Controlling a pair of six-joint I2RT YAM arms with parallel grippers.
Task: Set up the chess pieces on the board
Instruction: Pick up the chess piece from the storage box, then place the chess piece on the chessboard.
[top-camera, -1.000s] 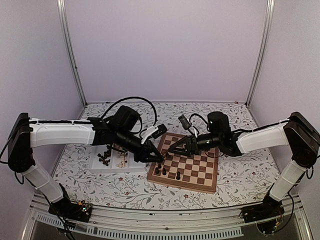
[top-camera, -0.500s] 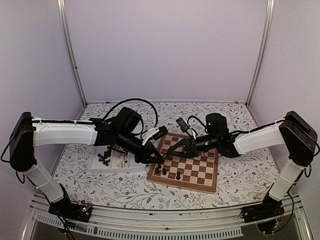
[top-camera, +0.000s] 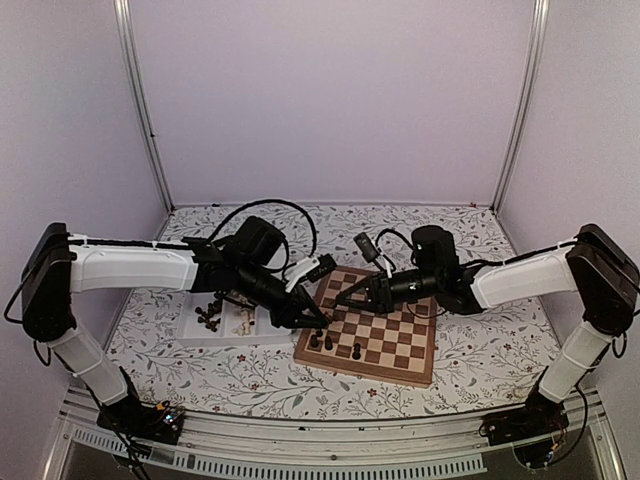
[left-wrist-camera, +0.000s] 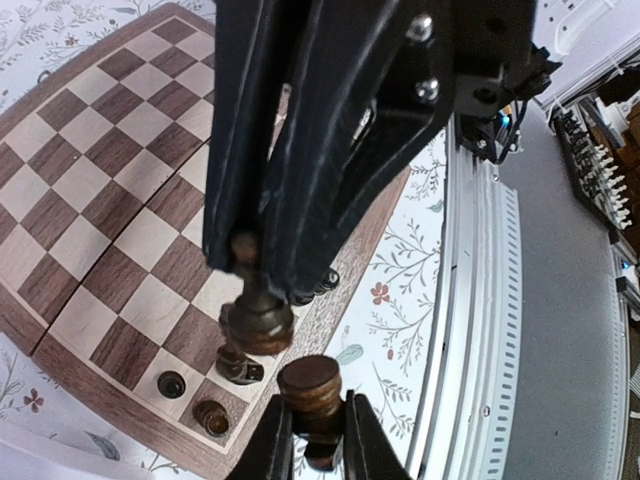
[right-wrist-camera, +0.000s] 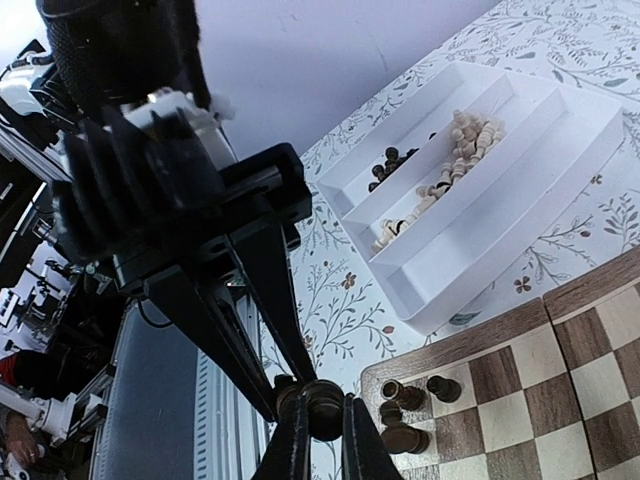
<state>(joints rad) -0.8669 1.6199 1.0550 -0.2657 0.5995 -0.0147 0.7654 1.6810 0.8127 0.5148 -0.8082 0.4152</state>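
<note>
Item: dark piece (left-wrist-camera: 310, 385), a round-headed turned chessman, carried just above the board (top-camera: 400, 350) at its 9 o'clock edge and not yet set on a square. Holders: the left claw (left-wrist-camera: 313, 408) is clenched on it. The right claw (right-wrist-camera: 322, 420) is likewise clamped tight about a round dark head in its own wrist view, and the two claws meet tip to tip. Each grips its own chessman. The meeting reads as a hand-over, since the left arm stands beside the supply and the right arm is better placed for squares toward 3 o'clock. Standing stock: a small cluster of dark chessmen (top-camera: 328, 343) stands upright and close together at the board's 7 o'clock corner, presumably the start of the dark ranks. One more dark chessman stands apart along the 6 o'clock edge; the other squares in view are bare. Supply: white tray (right-wrist-camera: 500, 250) just beside the board at its 9 o'clock, with loose dark pieces (right-wrist-camera: 392, 160) in one trough and pale pieces (right-wrist-camera: 455, 145) in the next, sorted by colour. Surface: worktop (top-camera: 480, 380) covered in white cloth printed with grey leafy vines and small red flowers. Room: plain lilac-white panels on three sides, metal uprights at the 11 and 1 o'clock corners, and a ribbed metal rail along the 6 o'clock edge by the arm bases.
</note>
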